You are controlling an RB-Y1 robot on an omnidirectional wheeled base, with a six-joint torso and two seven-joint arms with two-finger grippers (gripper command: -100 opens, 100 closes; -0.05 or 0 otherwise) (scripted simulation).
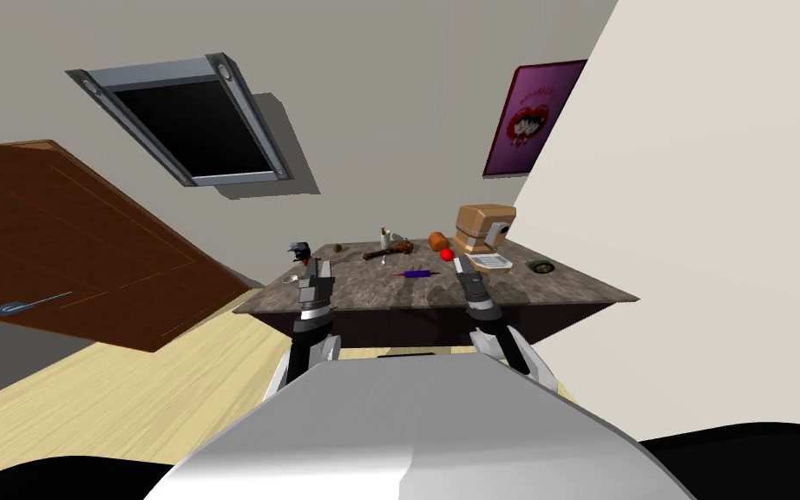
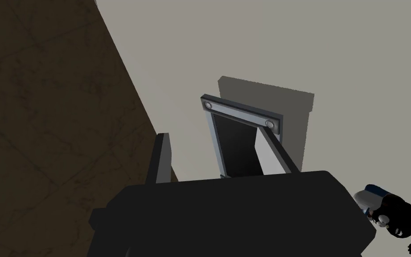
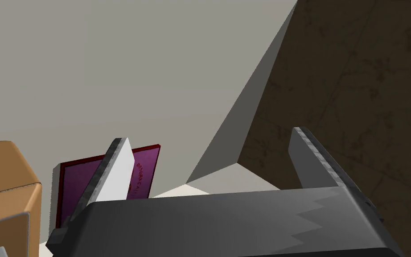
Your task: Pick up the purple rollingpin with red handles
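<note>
The right jaws stand wide open and empty, their fingers pointing over the tabletop towards the far wall. The left jaws are also parted and hold nothing, their fingers aimed the same way.

In the head view both arms reach over the near part of the dark, marbled tabletop. The small purple rolling pin lies flat between them. It is nearer the right jaws, just beside their tips on the inner side and apart from them, and well apart from the left jaws. Its handles are too small to make out.

Just beyond the rolling pin sits a red ball, with an orange thing behind it. Beyond the right jaws are a tan box and a white square tray. A brown club-shaped thing lies farther back, and a dark figurine stands beyond the left jaws.

A purple poster hangs on the far wall.
</note>
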